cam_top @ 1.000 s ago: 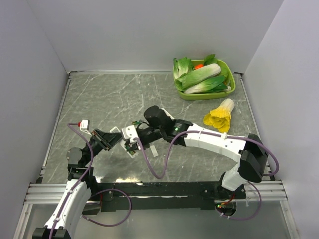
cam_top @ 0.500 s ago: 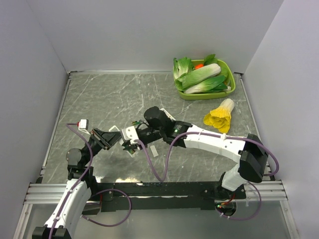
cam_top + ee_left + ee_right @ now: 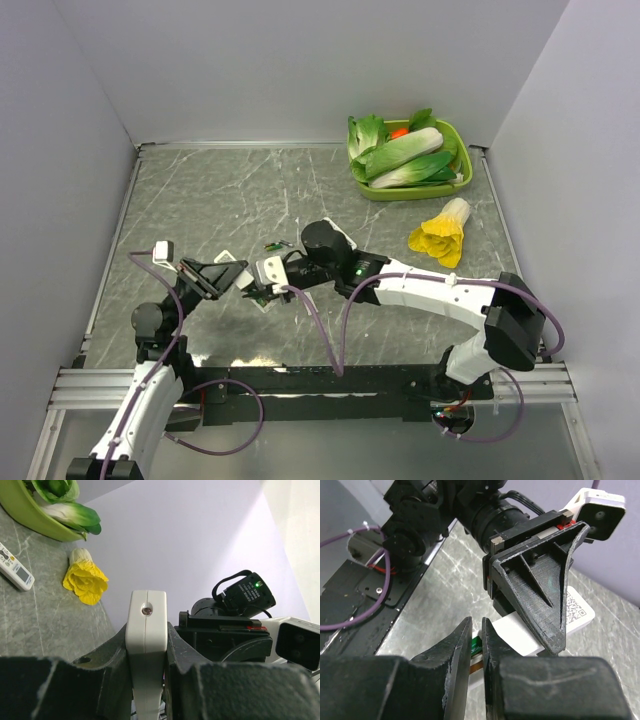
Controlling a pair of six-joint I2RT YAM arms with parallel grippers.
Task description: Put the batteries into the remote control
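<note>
A green bowl holds leafy greens. Just beside the bowl lies a yellow leafy vegetable on the grey marbled table, with a white buttoned remote nearby.

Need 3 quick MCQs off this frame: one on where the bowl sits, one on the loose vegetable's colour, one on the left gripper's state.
1. Where is the bowl?
A. far right corner of the table
B. near left corner
C. centre

2. What colour is the loose vegetable near it?
A. red
B. yellow
C. blue

3. The left gripper is:
A. open and empty
B. out of view
C. shut on the remote

Answers:
1 A: the top view shows it at the far right edge.
2 B: its leafy end is yellow, on a pale stalk.
3 C: the left wrist view shows it clamped on the remote's sides.
</note>
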